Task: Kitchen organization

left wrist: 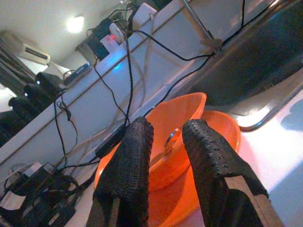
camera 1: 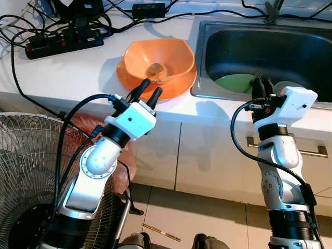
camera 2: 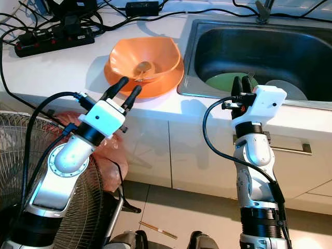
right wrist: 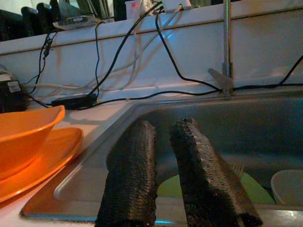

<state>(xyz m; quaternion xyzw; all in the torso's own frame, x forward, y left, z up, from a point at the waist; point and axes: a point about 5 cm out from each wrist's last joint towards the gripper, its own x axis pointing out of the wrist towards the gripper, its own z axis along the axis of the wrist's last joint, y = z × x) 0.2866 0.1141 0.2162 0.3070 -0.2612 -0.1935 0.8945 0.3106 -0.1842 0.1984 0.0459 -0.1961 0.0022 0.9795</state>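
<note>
An orange bowl (camera 1: 155, 57) sits on an orange plate (camera 1: 179, 85) on the white counter, and a metal spoon (camera 1: 156, 71) lies in the bowl. My left gripper (camera 1: 150, 88) hovers at the plate's near edge, open with nothing between its fingers (left wrist: 135, 156). The steel sink (camera 1: 218, 33) holds a green plate (camera 1: 236, 83), a fork (right wrist: 236, 168) and a white cup (right wrist: 289, 187). My right gripper (camera 1: 263, 86) hangs over the sink's front rim, open and holding nothing.
A black power strip (camera 1: 62, 41) and tangled cables lie at the back left of the counter. The faucet (right wrist: 226, 47) stands behind the sink. A fan grille (camera 1: 26, 171) and a red bag (camera 1: 85, 127) sit at lower left. White cabinet doors with a handle (camera 1: 311, 150) run below.
</note>
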